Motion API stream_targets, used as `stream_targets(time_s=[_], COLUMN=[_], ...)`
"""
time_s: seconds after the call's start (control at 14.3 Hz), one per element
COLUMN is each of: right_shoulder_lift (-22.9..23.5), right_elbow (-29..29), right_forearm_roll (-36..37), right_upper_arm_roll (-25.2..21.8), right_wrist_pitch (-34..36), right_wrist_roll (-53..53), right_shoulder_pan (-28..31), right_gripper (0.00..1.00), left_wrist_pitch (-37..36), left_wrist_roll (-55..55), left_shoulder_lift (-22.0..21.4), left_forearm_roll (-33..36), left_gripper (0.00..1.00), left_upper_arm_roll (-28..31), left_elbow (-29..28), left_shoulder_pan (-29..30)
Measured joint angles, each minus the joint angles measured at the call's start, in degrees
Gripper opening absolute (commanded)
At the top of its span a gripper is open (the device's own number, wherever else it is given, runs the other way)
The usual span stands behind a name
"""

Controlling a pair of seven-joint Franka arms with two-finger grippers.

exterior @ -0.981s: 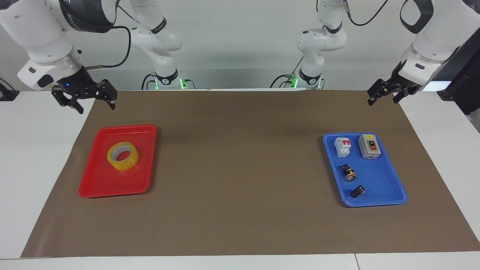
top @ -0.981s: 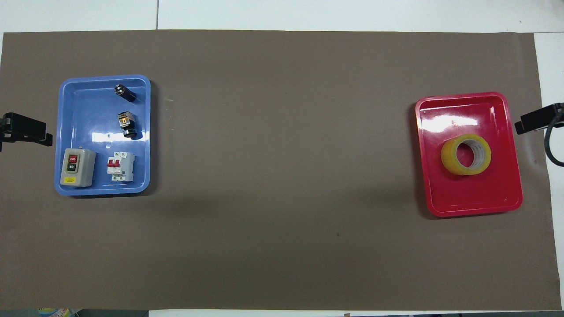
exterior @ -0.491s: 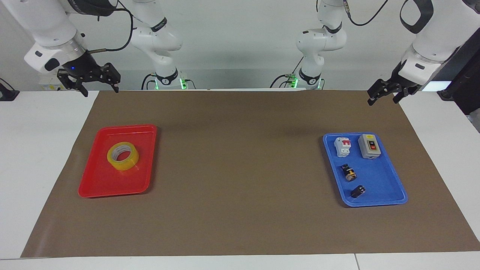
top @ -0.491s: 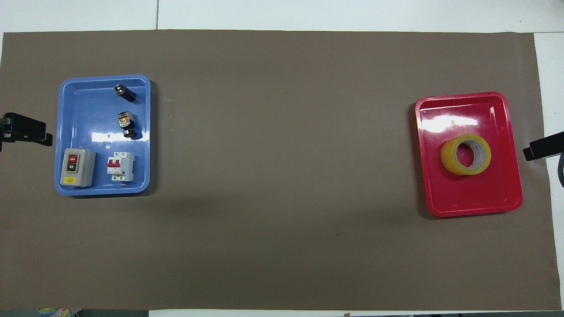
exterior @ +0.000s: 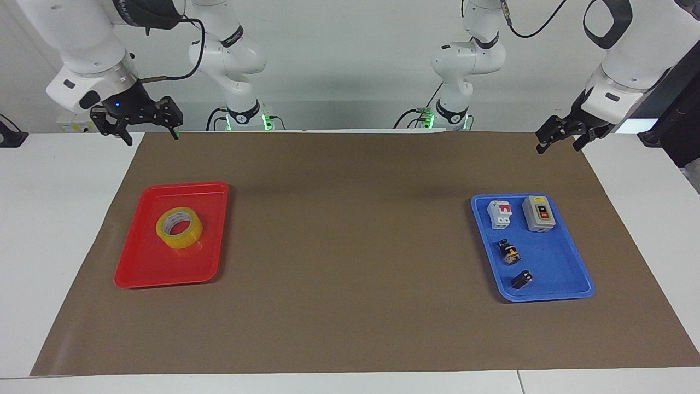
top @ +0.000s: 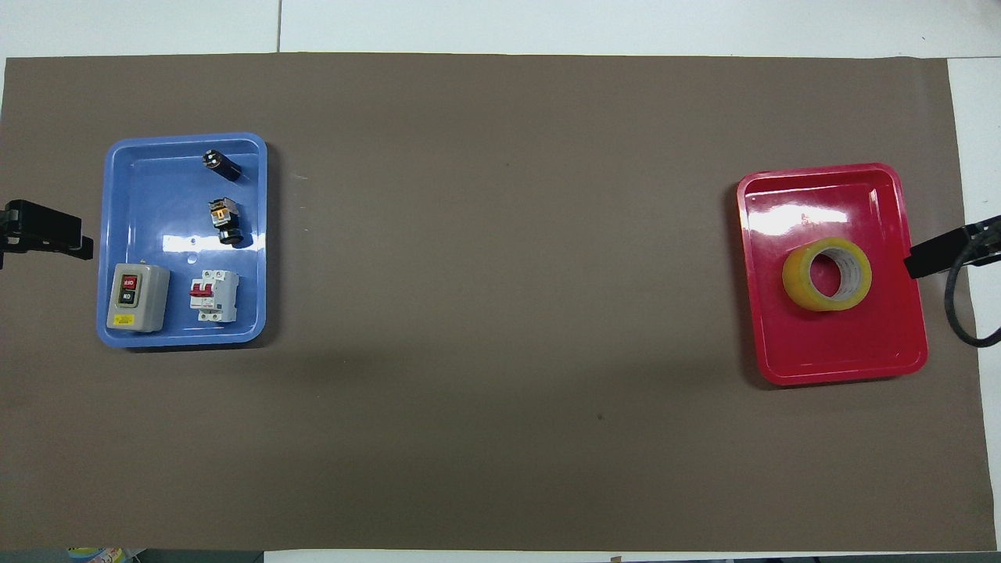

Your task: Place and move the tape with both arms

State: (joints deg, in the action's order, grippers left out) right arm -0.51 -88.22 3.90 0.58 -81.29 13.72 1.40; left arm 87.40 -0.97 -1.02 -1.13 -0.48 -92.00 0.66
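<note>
The tape (exterior: 179,227) is a yellow roll with a white core, lying flat in a red tray (exterior: 153,268) at the right arm's end of the table. It also shows in the overhead view (top: 827,274), in the red tray (top: 837,352). My right gripper (exterior: 152,135) is open and empty, raised over the brown mat's corner, apart from the tape. In the overhead view only its tip (top: 934,256) shows, at the tray's rim. My left gripper (exterior: 556,146) is open and empty, raised over the mat's other corner. The left arm waits there; its gripper's tip (top: 47,238) shows in the overhead view.
A blue tray (exterior: 552,262) at the left arm's end holds a grey switch box (exterior: 538,214), a white and red breaker (exterior: 499,213) and two small black parts (exterior: 508,253). A brown mat (exterior: 350,246) covers the table.
My right gripper has moved toward the robots, then sideways toward the table's middle. The tape, both trays and the left arm have not moved.
</note>
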Motion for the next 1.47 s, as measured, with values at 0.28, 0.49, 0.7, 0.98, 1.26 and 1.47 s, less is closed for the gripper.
stream_targets(time_s=[0.28, 0.49, 0.7, 0.98, 1.26, 1.47], right_shoulder_lift=[0.0, 0.0, 0.0, 0.1, 0.1, 0.1], right_elbow=[0.1, 0.2, 0.3, 0.3, 0.3, 0.3], right_forearm_roll=[0.0, 0.0, 0.0, -1.0, -2.8, -2.8], right_upper_arm_roll=[-0.4, -0.3, -0.2, -0.6, -1.7, -1.7], right_wrist_pitch=[0.0, 0.0, 0.0, -0.6, -0.8, -0.9], right_wrist_roll=[-0.2, -0.2, -0.2, -0.8, -1.4, -1.4], right_shoulder_pan=[2.3, 2.4, 2.4, 2.5, 2.5, 2.4], right_gripper=[1.00, 1.00, 1.00, 1.00, 1.00, 1.00], left_wrist_pitch=[0.0, 0.0, 0.0, 0.0, 0.0, 0.0], left_wrist_roll=[0.0, 0.0, 0.0, 0.0, 0.0, 0.0], left_shoulder_lift=[0.0, 0.0, 0.0, 0.0, 0.0, 0.0], left_forearm_roll=[0.0, 0.0, 0.0, 0.0, 0.0, 0.0], left_gripper=[1.00, 1.00, 1.00, 1.00, 1.00, 1.00], left_upper_arm_roll=[0.0, 0.0, 0.0, 0.0, 0.0, 0.0], left_elbow=[0.0, 0.0, 0.0, 0.0, 0.0, 0.0], left_shoulder_pan=[0.0, 0.0, 0.0, 0.0, 0.0, 0.0])
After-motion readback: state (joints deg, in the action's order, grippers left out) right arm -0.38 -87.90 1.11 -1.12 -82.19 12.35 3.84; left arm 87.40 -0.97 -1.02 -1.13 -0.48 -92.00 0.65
